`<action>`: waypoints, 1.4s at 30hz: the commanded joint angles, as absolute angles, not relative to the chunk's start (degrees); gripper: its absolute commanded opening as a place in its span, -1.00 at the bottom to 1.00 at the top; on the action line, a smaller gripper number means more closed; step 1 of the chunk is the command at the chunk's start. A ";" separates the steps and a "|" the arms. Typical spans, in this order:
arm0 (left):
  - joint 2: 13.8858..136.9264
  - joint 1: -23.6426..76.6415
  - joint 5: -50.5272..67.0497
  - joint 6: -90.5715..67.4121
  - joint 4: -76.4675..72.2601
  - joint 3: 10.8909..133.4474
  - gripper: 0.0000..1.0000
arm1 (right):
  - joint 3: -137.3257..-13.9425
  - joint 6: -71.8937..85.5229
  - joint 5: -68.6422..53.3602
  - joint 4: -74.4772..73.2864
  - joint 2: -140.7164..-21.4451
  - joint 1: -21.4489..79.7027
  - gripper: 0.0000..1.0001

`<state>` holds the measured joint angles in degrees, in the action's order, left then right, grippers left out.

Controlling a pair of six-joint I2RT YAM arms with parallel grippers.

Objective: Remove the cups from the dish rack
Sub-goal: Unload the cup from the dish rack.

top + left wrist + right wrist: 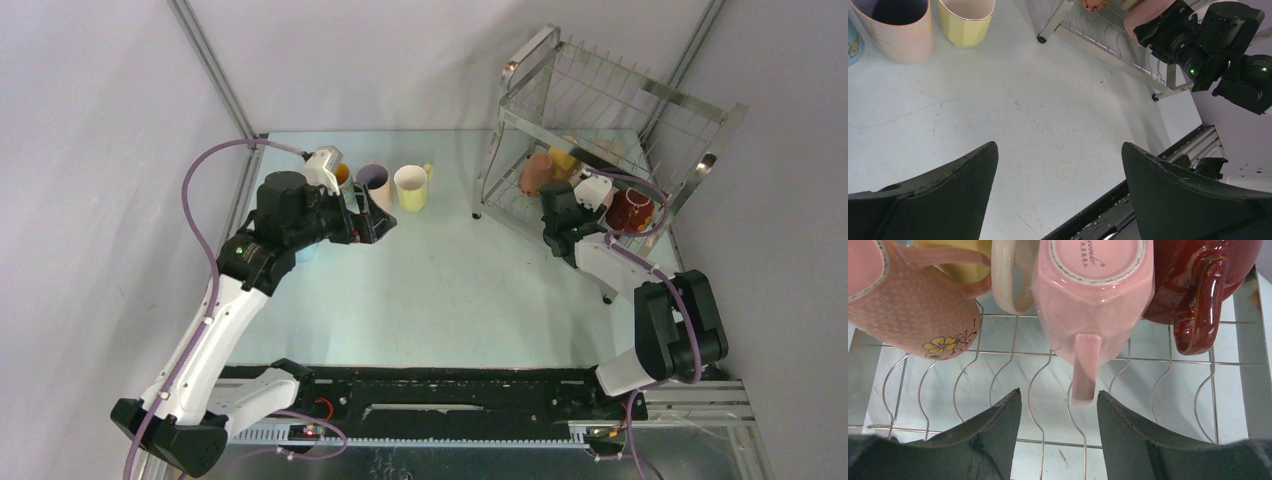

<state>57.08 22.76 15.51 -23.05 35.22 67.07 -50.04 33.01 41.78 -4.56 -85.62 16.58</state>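
Note:
The chrome wire dish rack stands at the back right. On its lower tier lie a pink mug, a pink flowered mug, a dark red mug, a cream mug and a yellow mug. My right gripper is open inside the rack, and the end of the pink mug's handle sits between its fingertips, ungripped. It also shows in the top view. My left gripper is open and empty above the table, near the unloaded cups.
Three mugs stand in a row at the back of the table: a yellow one, a pink one with a purple inside and one partly hidden behind my left wrist. A light blue mug shows at the left wrist view's edge.

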 commanded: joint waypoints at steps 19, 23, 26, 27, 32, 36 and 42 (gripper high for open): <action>56.22 23.40 17.20 -23.64 33.31 67.41 1.00 | -53.60 29.23 39.57 -6.52 -87.01 12.05 -0.22; 56.08 23.40 17.13 -23.60 33.31 67.24 1.00 | -53.61 28.71 40.11 -6.63 -86.89 12.05 -0.50; 56.01 23.40 17.10 -23.70 33.31 67.09 1.00 | -53.61 28.69 40.93 -6.98 -86.77 12.53 -0.66; 56.02 23.46 17.09 -23.69 33.31 67.06 1.00 | -53.61 28.57 41.38 -6.95 -86.75 12.94 -0.70; 55.79 23.49 17.07 -23.90 33.14 66.76 1.00 | -53.22 28.43 43.65 -6.16 -86.59 16.10 -0.82; 55.65 23.47 17.11 -23.75 33.14 66.49 1.00 | -53.08 29.76 43.98 -6.26 -85.90 18.61 -0.87; 55.31 23.47 17.22 -23.66 33.05 66.01 1.00 | -53.09 32.20 44.71 -6.84 -85.89 22.28 -0.88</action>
